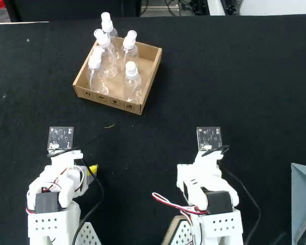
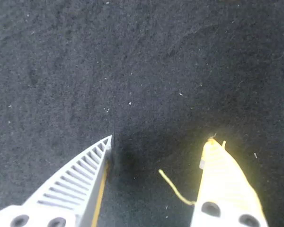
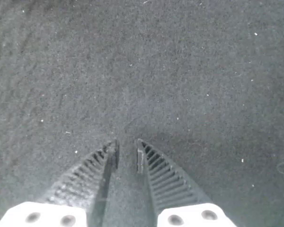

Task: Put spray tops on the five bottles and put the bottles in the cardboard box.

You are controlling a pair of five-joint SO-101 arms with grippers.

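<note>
- High view: the cardboard box sits on the black table. Five bottles stand upright in it, each with a white spray top, so the task appears complete.
- The left arm and right arm are folded low, well apart from the box on its near side. This is judged a parked pose, since nothing is left to carry.
- Left wrist view: the left gripper hangs over bare cloth away from the box. Its fingers are spread wide and hold nothing. A yellow thread trails beside the yellow finger.
- Right wrist view: the right gripper is also over bare cloth. Its fingers are almost together with only a thin gap, and hold nothing.
- Hard to make out: whether the bottle at the box's far corner stands inside the wall or just beyond it. The clear bodies blend together, and how firmly the tops are seated cannot be told.
- A grey object, far from the box, is cut off at the frame edge.
</note>
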